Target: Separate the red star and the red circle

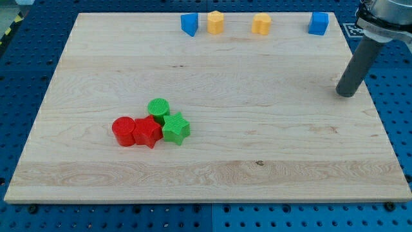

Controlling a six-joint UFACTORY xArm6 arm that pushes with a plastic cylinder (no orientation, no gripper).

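Observation:
The red circle (pixel 123 131) and the red star (pixel 147 132) sit touching side by side in the lower left part of the wooden board (pixel 257 142). A green circle (pixel 159 108) touches the red star from above and a green star (pixel 175 128) touches it on the right. My tip (pixel 346 94) rests on the board near the right edge, far to the right of and above this cluster.
Along the board's top edge stand a blue block (pixel 188 24), a yellow block (pixel 215 22), another yellow block (pixel 261 24) and a blue cube (pixel 318 23). The board lies on a blue perforated table.

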